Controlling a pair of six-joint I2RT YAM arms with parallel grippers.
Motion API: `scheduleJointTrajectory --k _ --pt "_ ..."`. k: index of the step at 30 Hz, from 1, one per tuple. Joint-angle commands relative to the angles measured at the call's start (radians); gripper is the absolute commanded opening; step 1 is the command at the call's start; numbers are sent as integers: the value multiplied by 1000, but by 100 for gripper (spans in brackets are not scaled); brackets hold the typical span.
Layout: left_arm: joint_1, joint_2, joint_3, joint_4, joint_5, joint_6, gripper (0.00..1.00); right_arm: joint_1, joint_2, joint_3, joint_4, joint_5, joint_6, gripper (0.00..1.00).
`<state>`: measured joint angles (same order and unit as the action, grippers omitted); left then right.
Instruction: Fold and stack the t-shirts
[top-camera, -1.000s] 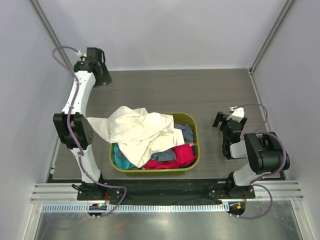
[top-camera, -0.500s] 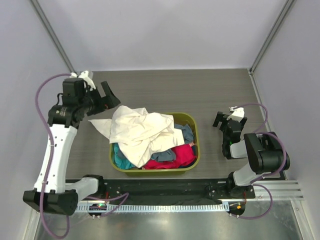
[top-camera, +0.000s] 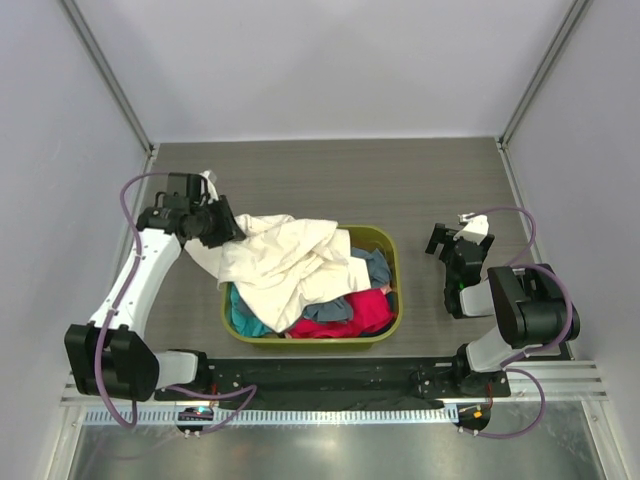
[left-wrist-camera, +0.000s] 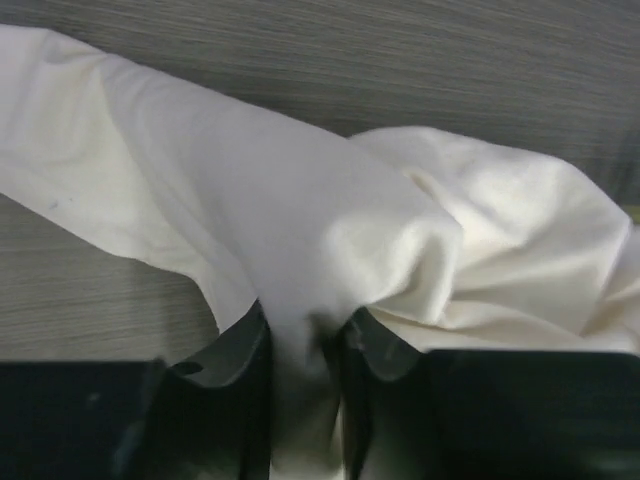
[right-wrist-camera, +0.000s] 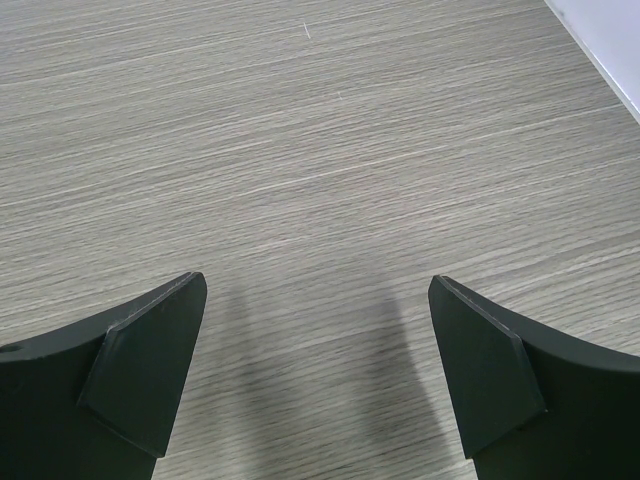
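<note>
A large cream t-shirt (top-camera: 290, 262) lies heaped over the left half of the olive-green basket (top-camera: 393, 290) and spills onto the table at the left. Under it show a slate grey-blue shirt (top-camera: 373, 266), a teal one (top-camera: 240, 318) and a red-pink one (top-camera: 362, 312). My left gripper (top-camera: 224, 228) is at the cream shirt's upper left corner. In the left wrist view its fingers (left-wrist-camera: 250, 350) pinch a fold of the cream t-shirt (left-wrist-camera: 300, 200), the gripper (left-wrist-camera: 305, 340) shut on it. My right gripper (top-camera: 447, 240) rests open above bare table (right-wrist-camera: 318, 300), right of the basket.
The basket stands mid-table near the front edge. Grey walls and metal frame posts (top-camera: 110, 85) close in the table on three sides. The right arm's base and cable (top-camera: 525, 310) sit at the front right.
The left arm swung down from the back left corner to the cream shirt's left edge. Its jaws closed on a fold of the cloth. The right arm stayed still.
</note>
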<state>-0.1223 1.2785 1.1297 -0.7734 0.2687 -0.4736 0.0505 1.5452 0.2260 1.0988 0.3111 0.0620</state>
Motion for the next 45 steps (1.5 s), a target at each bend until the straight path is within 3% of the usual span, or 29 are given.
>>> scheduleJointTrajectory --k 1,2,3,5,7,8,11,13,14,17,22,26,27,30,31,34,38,45 --pt "-7 -50 114 65 -45 -30 19 3 -10 12 81 10 2 100" --pt "-8 -54 136 57 -74 -31 5 3 -10 12 79 10 1 100" --pt "-8 -56 160 40 -133 -34 0 2 -11 10 81 10 2 100" --pt "-7 -47 247 5 -186 -34 0 2 -10 13 81 8 2 100" --pt "-4 -22 338 -13 -223 -28 10 3 -8 12 79 10 2 100" --pt "3 -13 373 -36 -236 -23 10 2 -10 12 81 10 1 100" --pt "53 11 484 -78 -409 -52 0 3 -10 12 81 8 2 100" --pt "128 7 495 -57 -468 -118 0 3 -10 12 81 10 2 100" --pt "273 8 480 -11 -424 -149 0 2 -10 12 79 10 2 100" --pt "514 47 470 32 -213 -296 0 3 -10 12 81 10 1 100" --pt "596 116 383 123 -135 -381 0 3 -10 12 81 10 2 100" --pt "555 162 292 175 -4 -363 31 2 -10 12 81 10 4 100" --pt "540 165 271 175 10 -334 52 3 -8 10 81 8 2 100" --pt "475 145 202 161 32 -257 80 2 -10 12 81 10 2 100" --pt "461 131 188 143 23 -234 85 2 -10 10 79 10 2 100" --pt "408 32 99 85 -15 -154 89 2 -10 12 79 10 2 100" --pt "382 -233 -110 69 -71 -129 90 2 -10 10 81 10 2 100" --pt "369 -554 -284 23 -32 -111 91 3 -8 10 81 10 4 100"
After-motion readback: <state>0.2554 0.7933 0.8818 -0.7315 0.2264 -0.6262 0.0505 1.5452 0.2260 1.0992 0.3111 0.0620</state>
